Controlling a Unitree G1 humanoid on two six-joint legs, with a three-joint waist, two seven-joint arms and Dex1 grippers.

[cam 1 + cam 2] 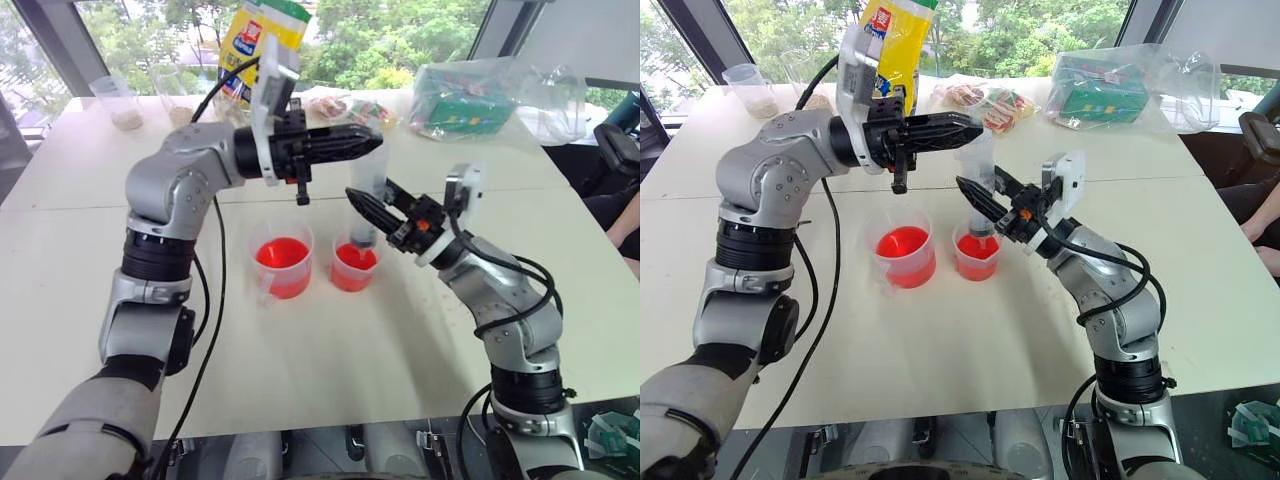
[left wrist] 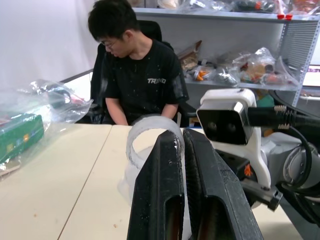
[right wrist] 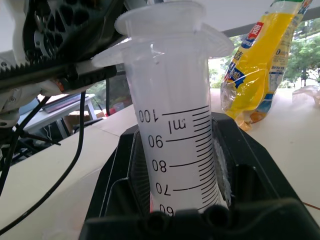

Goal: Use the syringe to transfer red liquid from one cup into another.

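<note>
Two red-filled cups stood side by side near the middle of the white table (image 1: 90,290): the handled beaker (image 1: 282,262) toward the robot's left, the smaller cup (image 1: 354,266) just beside it, both well back from the near edge with bare tabletop all round. One syringe (image 1: 366,190) stood upright with its tip down in the smaller cup. The right gripper (image 1: 372,214) was clamped on its barrel; the left gripper (image 1: 362,141) had its fingers pressed together at the plunger's top. Along the far edge lay a yellow bag (image 1: 262,35), two clear cups (image 1: 120,100) with beige contents and plastic-wrapped packs (image 1: 460,95). The right wrist view gave the printed graduation marks, running up to 100 ml; the left wrist view gave a seated person (image 2: 137,75) beyond the table and shelves (image 2: 240,50) behind
</note>
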